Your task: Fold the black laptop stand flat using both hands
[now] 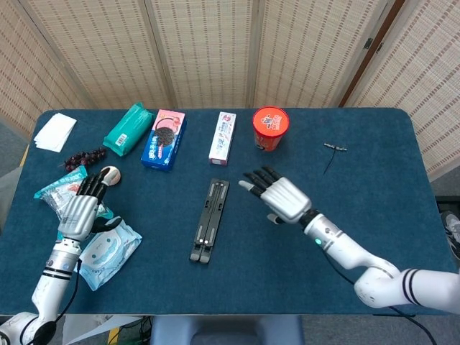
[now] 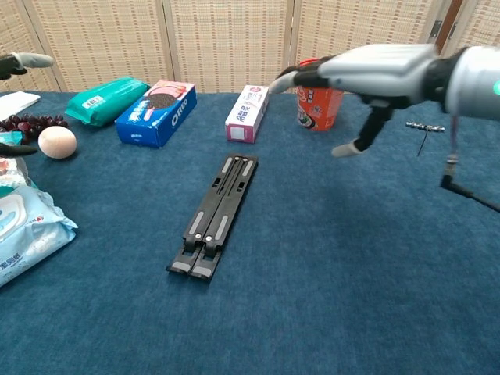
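The black laptop stand [image 1: 208, 221] lies folded flat on the blue table, a long narrow bar also seen in the chest view [image 2: 213, 216]. Nothing touches it. My right hand [image 1: 279, 195] hovers to its right, raised above the table, fingers spread and empty; the chest view shows the right hand [image 2: 367, 72] high at the upper right. My left hand [image 1: 80, 210] sits at the far left over the snack packets, well away from the stand, holding nothing. In the chest view only the left hand's fingertips [image 2: 19, 61] show at the left edge.
Along the back stand a green packet [image 1: 128, 129], an Oreo box [image 1: 164, 139], a white tube box [image 1: 223, 136] and a red cup [image 1: 270, 128]. At the left lie an egg [image 1: 110, 172], grapes [image 1: 83, 157], snack bags [image 1: 63, 198] and a wipes pack [image 1: 108, 251]. A small tool [image 1: 332, 152] lies at right.
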Available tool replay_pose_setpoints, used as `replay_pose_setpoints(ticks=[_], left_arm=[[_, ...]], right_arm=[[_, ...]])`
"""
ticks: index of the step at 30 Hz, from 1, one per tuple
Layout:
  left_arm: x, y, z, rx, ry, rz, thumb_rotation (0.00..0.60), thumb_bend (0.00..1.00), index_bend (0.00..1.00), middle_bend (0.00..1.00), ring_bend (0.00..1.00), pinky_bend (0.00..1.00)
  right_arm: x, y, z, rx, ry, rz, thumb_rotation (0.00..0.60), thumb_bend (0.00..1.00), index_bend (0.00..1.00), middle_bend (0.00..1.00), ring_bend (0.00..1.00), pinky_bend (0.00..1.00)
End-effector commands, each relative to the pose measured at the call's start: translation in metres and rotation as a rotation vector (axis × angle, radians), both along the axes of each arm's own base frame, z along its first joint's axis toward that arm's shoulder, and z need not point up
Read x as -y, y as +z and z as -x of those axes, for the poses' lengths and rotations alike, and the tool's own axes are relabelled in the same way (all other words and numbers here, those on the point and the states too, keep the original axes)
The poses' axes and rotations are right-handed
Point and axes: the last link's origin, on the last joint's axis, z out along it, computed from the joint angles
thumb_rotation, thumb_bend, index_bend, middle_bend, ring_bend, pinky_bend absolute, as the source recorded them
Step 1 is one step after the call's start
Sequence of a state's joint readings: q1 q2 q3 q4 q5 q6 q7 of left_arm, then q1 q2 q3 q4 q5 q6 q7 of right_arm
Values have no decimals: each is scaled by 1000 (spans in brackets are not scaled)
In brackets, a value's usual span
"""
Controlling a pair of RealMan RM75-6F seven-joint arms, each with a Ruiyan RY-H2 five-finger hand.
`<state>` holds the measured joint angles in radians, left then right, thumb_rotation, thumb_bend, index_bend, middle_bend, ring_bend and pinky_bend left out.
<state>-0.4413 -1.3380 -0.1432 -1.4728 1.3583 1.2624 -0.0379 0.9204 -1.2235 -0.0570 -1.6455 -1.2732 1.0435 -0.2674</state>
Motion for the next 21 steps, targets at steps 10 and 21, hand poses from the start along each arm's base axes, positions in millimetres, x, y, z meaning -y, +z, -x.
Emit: replay_pose_setpoints(ticks=[10,21], left_arm=[[60,47,21,-89,54,-129,600,176,0,5,26,10],[108,68,36,-198,158,-135,600,177,0,7,26,10]], right_arm=[[-94,82,116,22,-345,279,600,144,0,0,0,0],[-146,104,145,39,-416,381,600,144,0,0,0,0]])
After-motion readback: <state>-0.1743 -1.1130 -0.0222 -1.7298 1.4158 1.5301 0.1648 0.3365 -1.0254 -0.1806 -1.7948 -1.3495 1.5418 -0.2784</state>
